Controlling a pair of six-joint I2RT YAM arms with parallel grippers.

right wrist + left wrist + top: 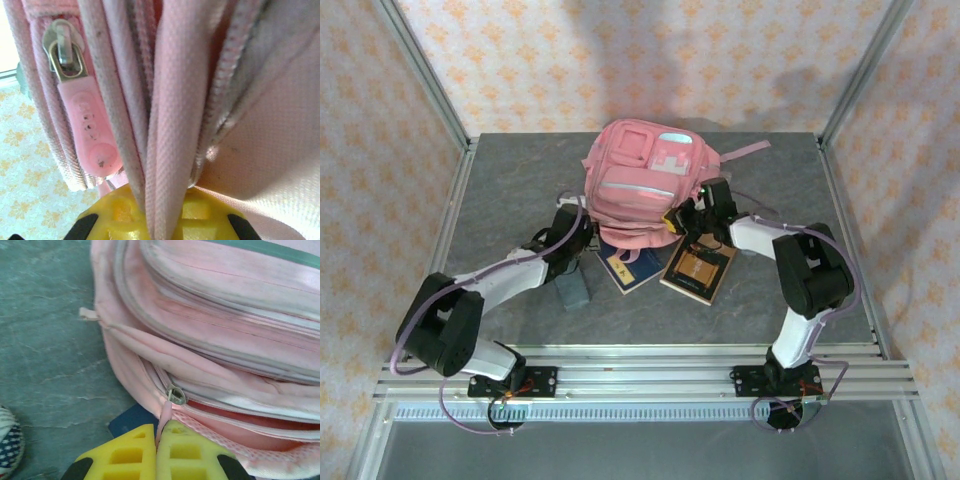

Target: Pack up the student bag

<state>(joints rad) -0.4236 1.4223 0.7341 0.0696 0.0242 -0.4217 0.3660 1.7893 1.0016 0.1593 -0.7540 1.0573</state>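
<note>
My left pincer [159, 447] is pressed together on a pink zipper pull [165, 416]. My right pincer [160, 212] pinches a fold of the student bag [642, 185]. The bag lies mid-table, front pockets up, long axis running away from me. Its near edge overlaps a blue book [625, 268] and a brown book [698, 268], their cover print too small to read.

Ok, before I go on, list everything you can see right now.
student bag: one, pink, mid-table.
zip pull: two, pink, one of them on the bag's near edge.
blue book: one, dark blue, partly under the bag.
brown book: one, brown-orange, right of the blue book.
grey block: one, grey-blue, left of the blue book.
table: one, grey.
left end effector: one, yellow pads, shut on a zip pull.
right end effector: one, yellow pads, shut on a bag fold.
</note>
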